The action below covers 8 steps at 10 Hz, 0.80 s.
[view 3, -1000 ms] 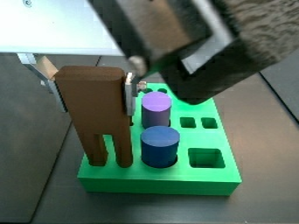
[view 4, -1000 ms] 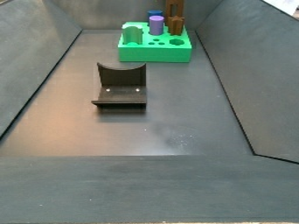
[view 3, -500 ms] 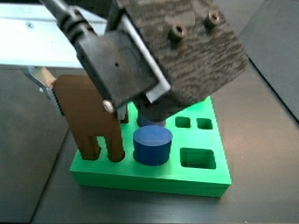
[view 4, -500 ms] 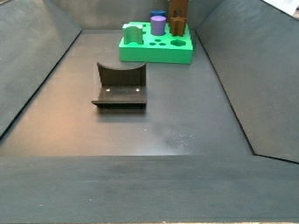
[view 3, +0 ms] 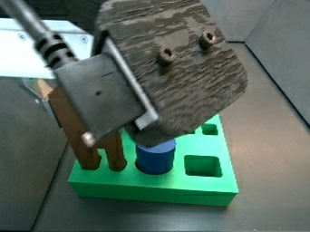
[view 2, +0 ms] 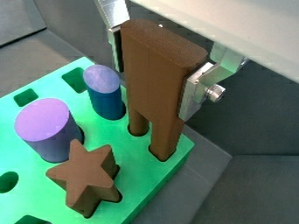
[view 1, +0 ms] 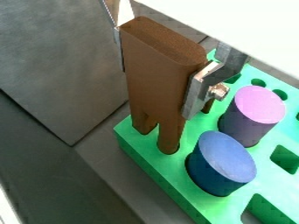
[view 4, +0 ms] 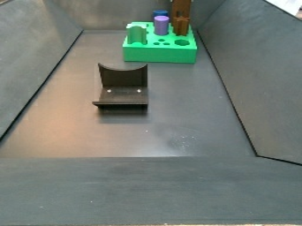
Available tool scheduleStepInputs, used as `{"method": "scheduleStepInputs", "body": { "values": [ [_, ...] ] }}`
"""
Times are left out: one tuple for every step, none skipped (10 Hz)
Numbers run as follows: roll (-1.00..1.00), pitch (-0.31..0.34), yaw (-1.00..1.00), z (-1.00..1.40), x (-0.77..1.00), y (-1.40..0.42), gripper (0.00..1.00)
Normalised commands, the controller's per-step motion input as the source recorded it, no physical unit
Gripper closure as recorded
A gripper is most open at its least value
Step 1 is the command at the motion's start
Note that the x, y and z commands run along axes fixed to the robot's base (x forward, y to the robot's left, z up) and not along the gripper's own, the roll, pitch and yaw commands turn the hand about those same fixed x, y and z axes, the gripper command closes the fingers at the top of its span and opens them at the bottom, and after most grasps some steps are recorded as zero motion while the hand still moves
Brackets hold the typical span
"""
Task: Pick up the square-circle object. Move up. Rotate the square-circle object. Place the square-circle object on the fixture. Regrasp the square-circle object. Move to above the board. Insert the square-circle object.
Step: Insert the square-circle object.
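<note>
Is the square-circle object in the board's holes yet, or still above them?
In. In both wrist views the square-circle object stands upright, legs entering the board, between the gripper fingers; grip contact unclear.

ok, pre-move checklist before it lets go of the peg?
1. Gripper over the board corner: ok.
2. Silver fingers flank the square-circle object, jaws shut on it: ok.
3. Both legs in their holes: ok in both wrist views.
4. Fully seated: cannot tell.
5. Clear of blue cylinder and star peg: ok.
6. Fixture empty: ok.
</note>
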Motion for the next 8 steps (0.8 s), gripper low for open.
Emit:
{"method": "scheduleStepInputs", "body": {
  "values": [
    [0.06, -0.021, -0.04, -1.00, 0.25, -0.26, 1.00],
    [0.04, -0.011, 0.16, -1.00, 0.07, 0.00, 1.00],
    [0.09, -0.050, 0.31, -1.00, 0.00, 0.05, 1.00],
    [0.18, -0.027, 0.23, -0.89, 0.11, 0.20, 1.00],
    [0.23, -0.003, 0.18, -0.78, 0.20, 0.34, 1.00],
    [0.23, 0.000, 0.16, -0.78, 0.22, 0.35, 1.00],
    [0.16, 0.000, 0.11, -0.92, 0.28, 0.29, 1.00],
    [0.10, 0.000, 0.07, -1.00, 0.23, 0.24, 1.00]
  ]
}}
